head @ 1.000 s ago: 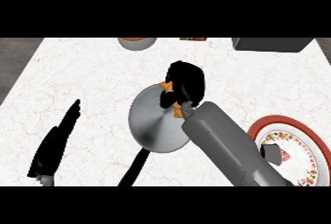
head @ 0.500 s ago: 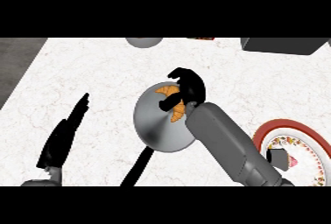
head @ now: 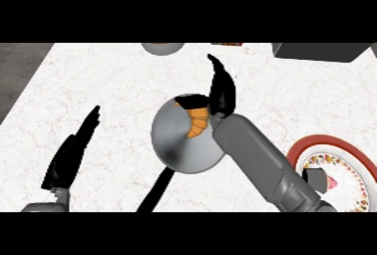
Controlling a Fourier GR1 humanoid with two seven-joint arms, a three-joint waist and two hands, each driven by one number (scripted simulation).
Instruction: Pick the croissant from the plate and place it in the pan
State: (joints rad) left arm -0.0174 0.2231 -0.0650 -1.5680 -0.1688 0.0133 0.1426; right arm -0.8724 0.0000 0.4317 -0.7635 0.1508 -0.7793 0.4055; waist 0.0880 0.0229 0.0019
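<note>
- While you look down at the counter [head: 110,89], your right hand [head: 221,89] shows just past the far rim of the pan [head: 184,149], with its fingers straight and together, pointing away from you and holding nothing.
- Just to the left of that hand, and touching its lower edge as far as you can tell, the croissant [head: 197,122] lies inside the pan, in the pan's far part.
- Beneath the hand and toward you, the pan is a grey round dish with a shiny base; its black handle [head: 156,191] runs from the near rim down toward the lower edge of the view.
- Behind the hand, your grey right forearm [head: 258,159] crosses the right side of the pan and hides part of its rim.
- To the right of that forearm, well apart from the hand, you have the plate [head: 331,149], red-rimmed with a patterned white middle; part of it is covered by the arm.
- Well to the left of the pan, your left hand [head: 74,154] rests above the counter, fingers straight and together, pointing up and away from you, carrying nothing.
- Beyond the right hand, at the far edge of the counter, you can see part of a grey bowl [head: 163,48], and further right a dark grey block [head: 316,51]; you cannot tell what the block is.
</note>
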